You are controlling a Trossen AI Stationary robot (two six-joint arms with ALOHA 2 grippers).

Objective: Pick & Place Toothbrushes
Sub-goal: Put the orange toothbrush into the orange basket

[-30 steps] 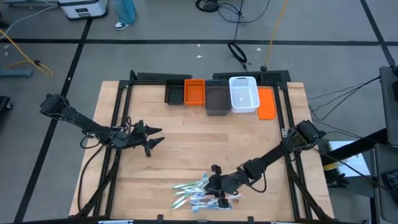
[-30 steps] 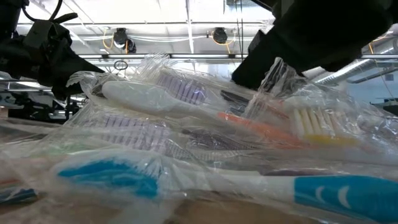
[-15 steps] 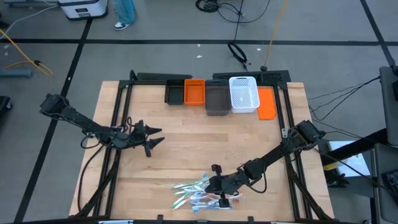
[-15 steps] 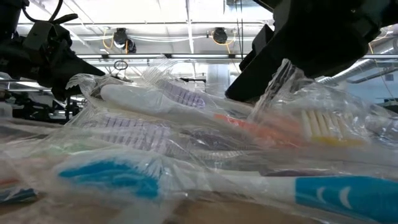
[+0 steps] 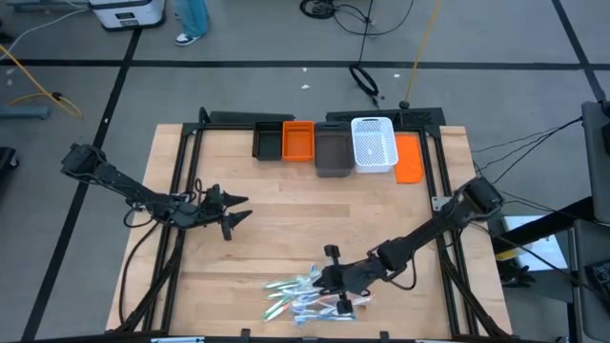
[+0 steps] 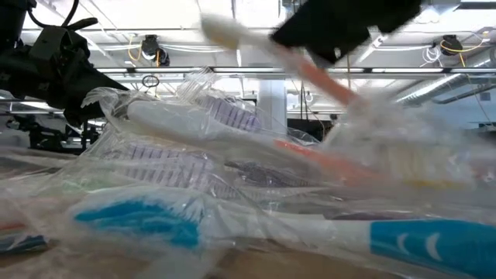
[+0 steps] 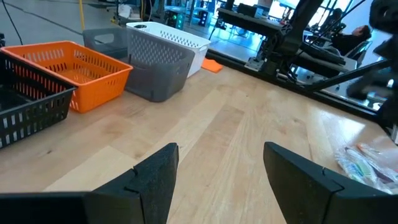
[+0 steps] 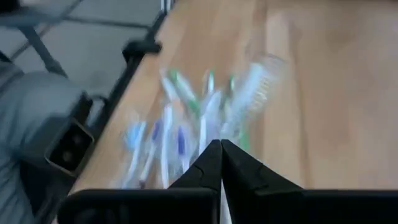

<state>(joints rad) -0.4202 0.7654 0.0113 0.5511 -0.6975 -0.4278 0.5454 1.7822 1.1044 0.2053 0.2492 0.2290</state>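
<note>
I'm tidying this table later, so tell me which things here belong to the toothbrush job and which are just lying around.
Job:
- toothbrushes, wrapped, piled at the near edge
- right pincer, shut, above the pile
- left pincer, open, waiting
- baskets at the far edge

Lying about:
- black cable on the floor

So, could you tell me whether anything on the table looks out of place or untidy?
Only the toothbrushes: they lie in a loose, criss-crossed heap at the table's near edge, still in crinkled clear wrappers. The bins stand in a neat row at the far edge.
</note>
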